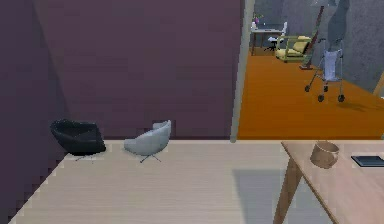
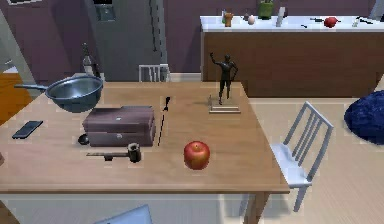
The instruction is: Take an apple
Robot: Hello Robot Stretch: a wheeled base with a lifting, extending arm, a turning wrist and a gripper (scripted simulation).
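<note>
Apple [image 2: 197,154] lies on the table [image 2: 60,170] near its front edge, with the box [image 2: 120,125] at its 10 o'clock, statue [image 2: 224,80] at 1 and chair [image 2: 300,150] at 3. It is not yet taken; reach and grasp remain. I cannot tell the state of the gripper's jaws.

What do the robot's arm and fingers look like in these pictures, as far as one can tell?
Their colour, shape and markings cannot be told from these pictures. What the arm side view gives on that side is a wooden table with a red apple, a dark box and a dark statue.
</note>
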